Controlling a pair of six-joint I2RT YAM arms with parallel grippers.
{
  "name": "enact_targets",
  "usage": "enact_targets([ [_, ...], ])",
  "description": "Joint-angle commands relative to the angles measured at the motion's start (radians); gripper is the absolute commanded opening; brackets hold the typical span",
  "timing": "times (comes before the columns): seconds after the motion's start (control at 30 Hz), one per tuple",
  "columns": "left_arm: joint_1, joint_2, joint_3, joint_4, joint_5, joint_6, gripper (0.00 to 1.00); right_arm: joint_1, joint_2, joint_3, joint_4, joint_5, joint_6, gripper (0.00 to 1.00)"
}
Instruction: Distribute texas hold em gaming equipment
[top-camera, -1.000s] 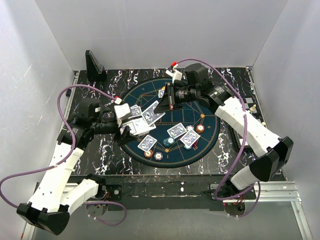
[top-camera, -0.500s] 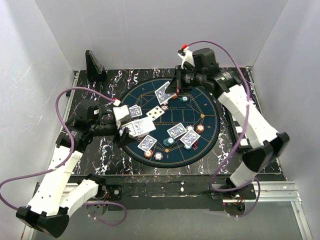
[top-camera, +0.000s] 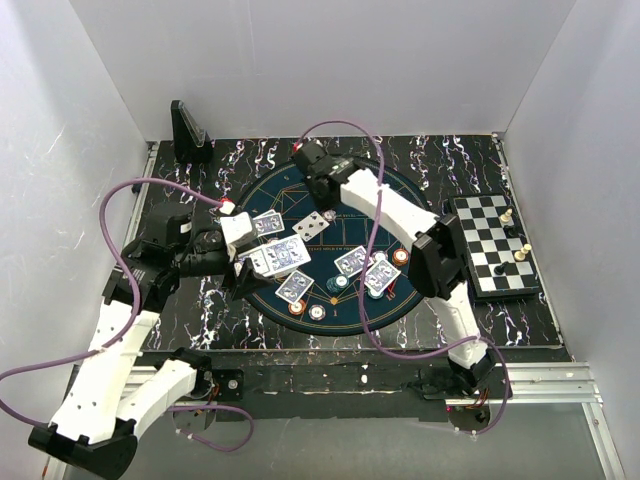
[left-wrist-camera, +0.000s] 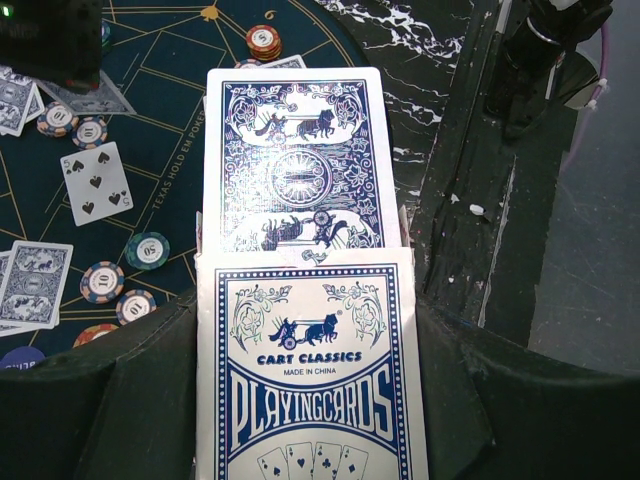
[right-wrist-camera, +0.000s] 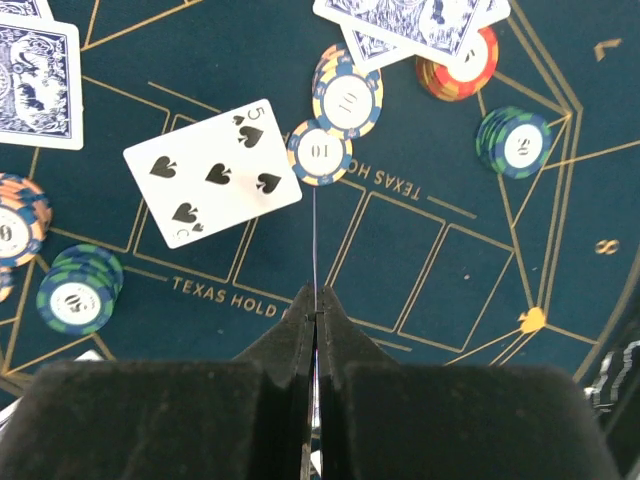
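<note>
My left gripper (left-wrist-camera: 310, 335) is shut on a blue-white playing card box (left-wrist-camera: 310, 370), with a deck of patterned-back cards (left-wrist-camera: 293, 160) sticking out of its top; the top view shows this box (top-camera: 275, 256) over the mat's left edge. My right gripper (right-wrist-camera: 316, 300) is shut on a single card (right-wrist-camera: 315, 235) seen edge-on as a thin line, above the dark round Texas Hold'em mat (right-wrist-camera: 420, 250). A face-up five of spades (right-wrist-camera: 212, 172) lies just ahead of it to the left, with striped chips (right-wrist-camera: 319, 152) beside it. In the top view this gripper (top-camera: 322, 197) hovers over the mat's far-left part.
Face-down cards (top-camera: 352, 262) and chips (top-camera: 400, 257) are scattered over the mat (top-camera: 280, 185). A chessboard with pieces (top-camera: 495, 245) lies at the right edge. A black upright stand (top-camera: 188, 130) is at the back left. The right forearm (top-camera: 395, 215) stretches across the mat.
The right arm swung from the back right down over the mat's far-left part with a card in its jaws, uncovering the chessboard. The left arm with the box drew back slightly left.
</note>
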Motion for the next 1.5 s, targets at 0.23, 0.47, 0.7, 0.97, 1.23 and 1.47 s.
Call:
enact_targets([
  [0.23, -0.003, -0.025, 0.042, -0.01, 0.034, -0.01, 0.02, 0.18, 0.187, 0.088, 0.15, 0.498, -0.282, 0.01],
  [0.47, -0.005, -0.031, 0.042, -0.018, 0.025, -0.007, 0.02, 0.185, 0.259, 0.088, 0.175, 0.551, -0.279, 0.01],
  [0.7, -0.003, -0.031, 0.034, -0.012, 0.024, -0.009, 0.02, 0.202, 0.28, 0.054, 0.18, 0.543, -0.245, 0.01],
  [0.97, -0.003, -0.025, 0.042, -0.01, 0.022, -0.004, 0.03, 0.22, 0.273, 0.023, 0.131, 0.392, -0.124, 0.03],
  [1.23, -0.003, -0.028, 0.046, -0.016, 0.022, -0.001, 0.03, 0.22, 0.264, 0.002, 0.1, 0.268, -0.048, 0.29],
  [1.47, -0.003, -0.028, 0.046, -0.015, 0.019, 0.002, 0.04, 0.217, 0.227, -0.004, 0.104, 0.211, -0.045, 0.51],
])
